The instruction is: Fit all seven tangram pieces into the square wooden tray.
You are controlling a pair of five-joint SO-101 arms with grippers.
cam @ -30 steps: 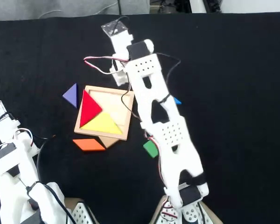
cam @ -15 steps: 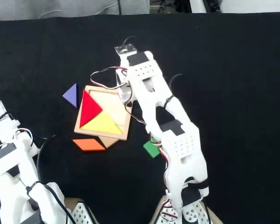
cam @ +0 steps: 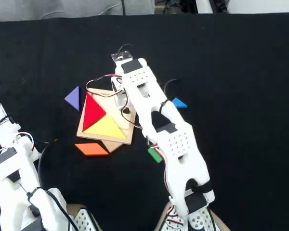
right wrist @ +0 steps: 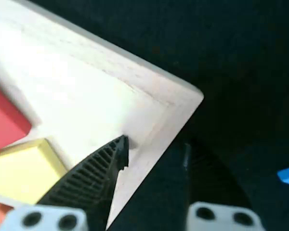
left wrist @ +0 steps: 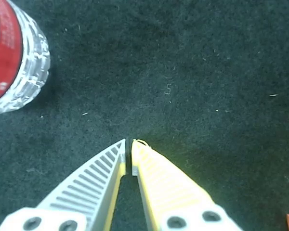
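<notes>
Right gripper (right wrist: 154, 144) has drawn back to the tray (right wrist: 159, 94) corner, jaws apart astride its rim. Blue triangle (cam: 179, 103) now fully exposed. Left gripper (left wrist: 128, 143) closed, empty, unmoved.

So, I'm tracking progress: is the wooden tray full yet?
Not full: the tray holds the red triangle and yellow triangle, with bare wood beside them; the blue piece lies outside.

White right arm (cam: 176, 139) lies from near edge over the right side of the square wooden tray (cam: 105, 140). In tray: red triangle (cam: 92, 111) and yellow triangle (cam: 106, 127), touching. On black cloth (cam: 241, 72): purple triangle (cam: 73, 97) left of tray, orange parallelogram (cam: 91, 149) and tan wooden piece (cam: 111, 146) by near rim, green square (cam: 155, 154) partly under arm, blue triangle (cam: 179, 102) right of arm. White left arm (cam: 9, 183) sits at near-left corner.
</notes>
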